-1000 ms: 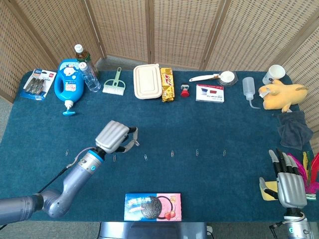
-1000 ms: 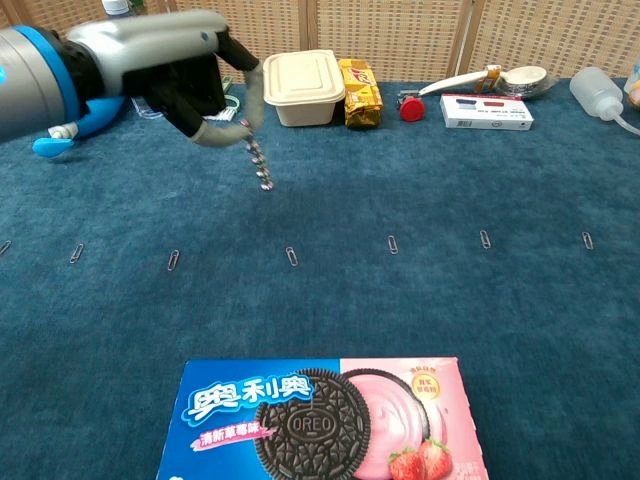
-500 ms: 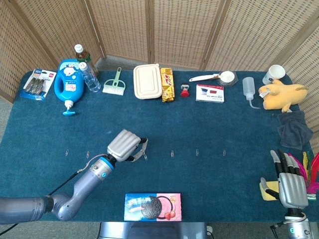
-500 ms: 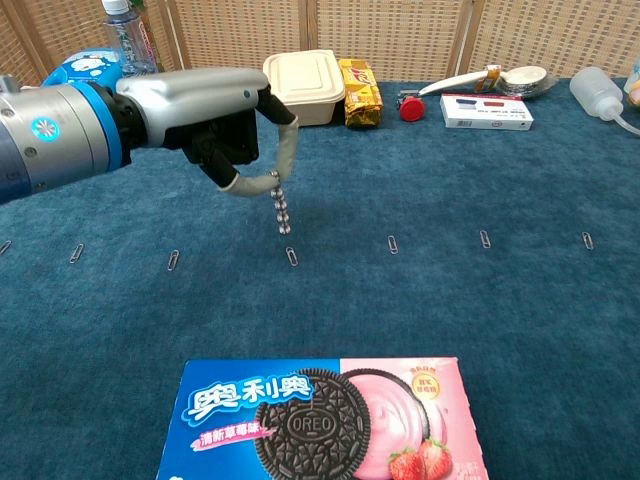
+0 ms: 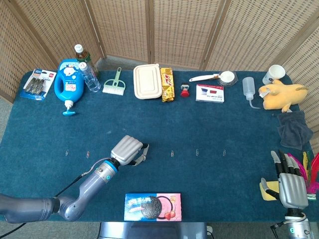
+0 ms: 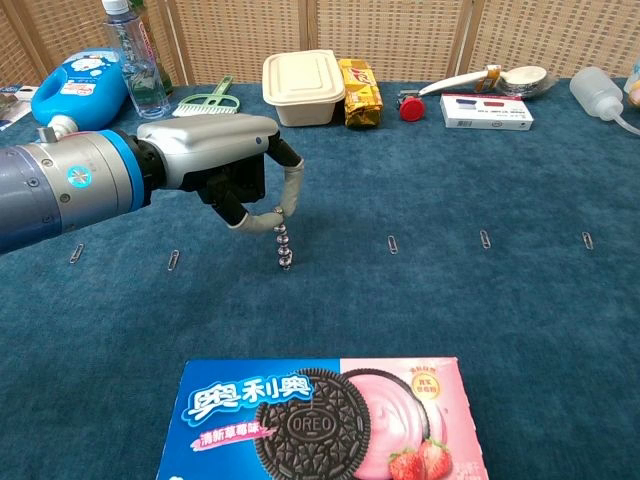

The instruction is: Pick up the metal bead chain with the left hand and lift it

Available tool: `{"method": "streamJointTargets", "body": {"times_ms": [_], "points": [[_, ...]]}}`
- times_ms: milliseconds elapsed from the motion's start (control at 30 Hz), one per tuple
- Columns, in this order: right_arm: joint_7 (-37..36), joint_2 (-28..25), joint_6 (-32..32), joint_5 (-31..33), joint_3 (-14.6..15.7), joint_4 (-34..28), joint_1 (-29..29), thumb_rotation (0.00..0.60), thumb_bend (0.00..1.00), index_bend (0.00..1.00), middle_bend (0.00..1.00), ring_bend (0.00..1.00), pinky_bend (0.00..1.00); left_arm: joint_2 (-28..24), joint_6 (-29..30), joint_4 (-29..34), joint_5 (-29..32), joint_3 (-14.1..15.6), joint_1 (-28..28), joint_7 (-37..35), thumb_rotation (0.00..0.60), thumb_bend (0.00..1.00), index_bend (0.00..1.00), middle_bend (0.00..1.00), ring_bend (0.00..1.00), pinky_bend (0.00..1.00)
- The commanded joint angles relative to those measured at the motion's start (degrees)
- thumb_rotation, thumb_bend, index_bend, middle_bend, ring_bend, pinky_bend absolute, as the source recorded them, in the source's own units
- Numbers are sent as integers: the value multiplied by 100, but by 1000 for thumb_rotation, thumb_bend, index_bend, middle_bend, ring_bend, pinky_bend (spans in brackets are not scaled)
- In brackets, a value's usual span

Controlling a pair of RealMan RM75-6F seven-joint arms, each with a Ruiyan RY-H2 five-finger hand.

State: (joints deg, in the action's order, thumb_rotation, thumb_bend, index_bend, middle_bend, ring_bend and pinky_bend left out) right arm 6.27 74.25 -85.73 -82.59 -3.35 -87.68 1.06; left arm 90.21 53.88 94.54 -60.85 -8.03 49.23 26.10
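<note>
Two views, head and chest. Left hand (image 6: 225, 165) is over the front-middle part of the blue table cloth (image 5: 209, 124), palm down, fingers curled under. Metal bead chain (image 6: 283, 246) is pinched between a fingertip and the thumb; a short length of beads hangs straight down from the pinch, lower end just above the cloth, or possibly touching it; chest view does not settle this. In head view the chain is barely resolvable beside the left hand (image 5: 129, 149).

Right hand (image 5: 290, 183) is at the front-right edge of the table, fingers extended and slightly apart, holding nothing. It lies just beside a yellow item (image 5: 269, 191) at the table edge; too small to identify.

Paper clips lie in a loose row across the cloth: one (image 6: 392, 244) to the right of the hanging chain, another (image 6: 174, 259) to its left under the forearm line. Oreo box (image 6: 320, 418) lies flat at the front edge, near side of the chain.

Back row, left to right: blue detergent bottle (image 5: 68, 83), green dust brush (image 5: 114, 82), cream lunch box (image 5: 147, 81), snack pack (image 5: 167, 84).
</note>
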Motion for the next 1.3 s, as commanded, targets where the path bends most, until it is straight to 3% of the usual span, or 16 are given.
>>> {"method": "streamJointTargets", "body": {"times_ms": [33,533,900,1133,1233,1300], "points": [[-12,1,2,0,0,7,-3,495,395,0,21,2,107,-9,38,9,-9,-42,9,-19,600,741,588,1000,1000,1000],[-6,26,86,-11,-15,19,52,495,395,0,21,2,107,-600,314,304,20,-335,-103,-276,600,741,588,1000,1000,1000],[0,75,216,14,-18,31,124,493,396,0,21,2,107,-946,330,-27,364,-544,-175,-522,600,740,588,1000,1000,1000],[-43,78,197,22,-21,56,115,493,395,0,21,2,107,-809,220,-400,719,-614,-84,-508,600,738,582,1000,1000,1000],[-62,77,184,21,-20,80,108,495,395,0,21,2,107,-778,137,-453,814,-611,-62,-543,600,721,494,969,996,1000],[-66,71,170,15,-20,84,103,494,395,0,21,2,107,-779,67,-464,819,-606,-57,-627,600,699,351,842,915,1000]]}}
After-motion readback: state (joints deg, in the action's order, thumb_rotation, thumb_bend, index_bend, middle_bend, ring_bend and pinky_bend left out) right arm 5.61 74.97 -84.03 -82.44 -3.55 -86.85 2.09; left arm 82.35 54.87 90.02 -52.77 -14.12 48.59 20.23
